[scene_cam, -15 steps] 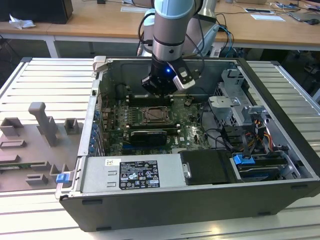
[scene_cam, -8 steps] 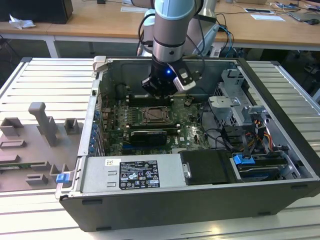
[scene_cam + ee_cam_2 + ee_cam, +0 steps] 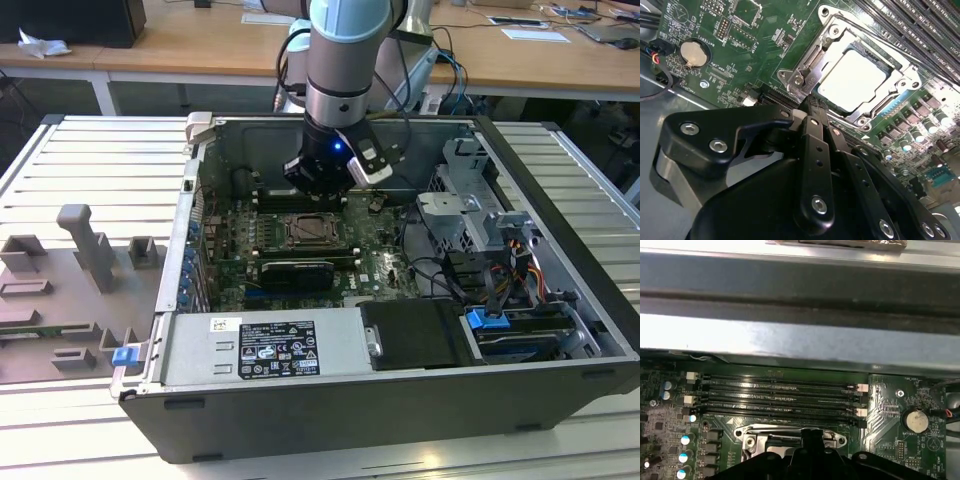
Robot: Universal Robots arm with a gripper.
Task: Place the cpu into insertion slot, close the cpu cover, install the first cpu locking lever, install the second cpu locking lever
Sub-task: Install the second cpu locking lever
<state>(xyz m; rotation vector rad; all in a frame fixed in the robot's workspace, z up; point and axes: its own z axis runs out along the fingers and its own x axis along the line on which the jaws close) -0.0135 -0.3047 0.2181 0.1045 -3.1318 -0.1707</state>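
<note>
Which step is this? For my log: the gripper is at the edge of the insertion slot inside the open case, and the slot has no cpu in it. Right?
Not empty: the second wrist view shows the cpu seated in the insertion slot. The gripper is at the slot's edge inside the open case, as you said.

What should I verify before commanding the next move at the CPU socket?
1. cpu seated in the insertion slot: ok, its pale top lies flat and square inside.
2. cpu cover closed: ok, the frame lies down around the cpu.
3. Locking levers latched: cannot tell.
4. hand position: ok, its tip is at the socket's edge, off the cpu top.
5. memory slots clear of the hand: no, it is over one bank beside the socket.
6. cables at the exterior view's right, away from the arm: ok.
</note>
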